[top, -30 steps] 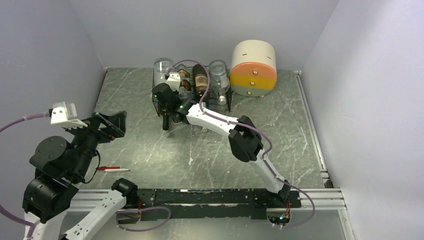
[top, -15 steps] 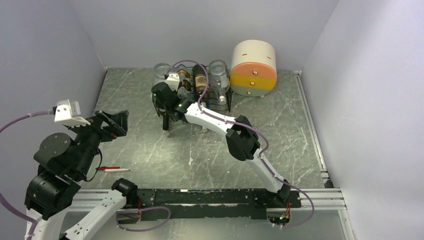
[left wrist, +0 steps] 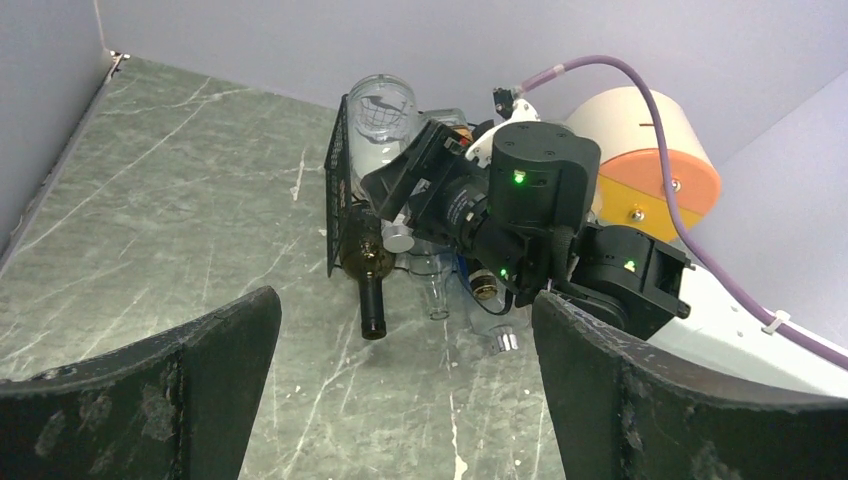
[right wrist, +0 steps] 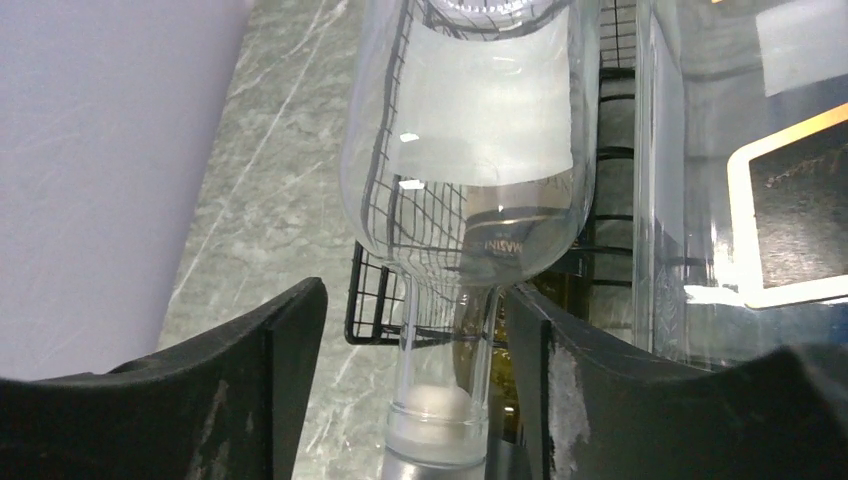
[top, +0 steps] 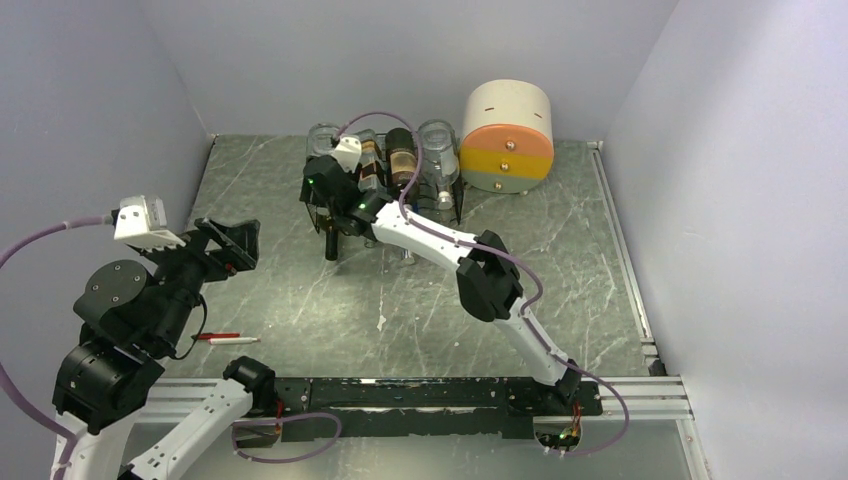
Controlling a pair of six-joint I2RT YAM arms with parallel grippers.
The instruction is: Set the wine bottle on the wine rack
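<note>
Nearest you, a pen (top: 225,338) lies on the green, white-veined worktop (top: 300,295), just ahead of the left arm's base. Your left end effector (top: 228,243) hangs over the worktop's left side. Its fingers are spread wide with nothing between them, and it is well apart from the rack (left wrist: 338,200).

Farther in, your right arm reaches across to the rack's front left corner. Your right end effector (right wrist: 415,292) has its fingers parted to either side of the wine bottle (right wrist: 470,150) at the neck. They are not clamped on the neck, so it grips nothing.

The wine bottle is clear glass with a pale label. It lies on its side on the rack's top tier, at the left end. Its long axis runs near to far: the capped neck points toward the arms and sticks out past the rack's front, and the base points at the back wall. Below it, a dark bottle (left wrist: 368,275) in the lower tier also pokes its neck out toward you. More bottles (top: 402,155) fill the top tier to the right.

Just right of the rack stands a round drawer unit (top: 507,135) in cream, orange and yellow, near the back. Plain pale walls (top: 420,60) close in the worktop at the back and on both sides.
</note>
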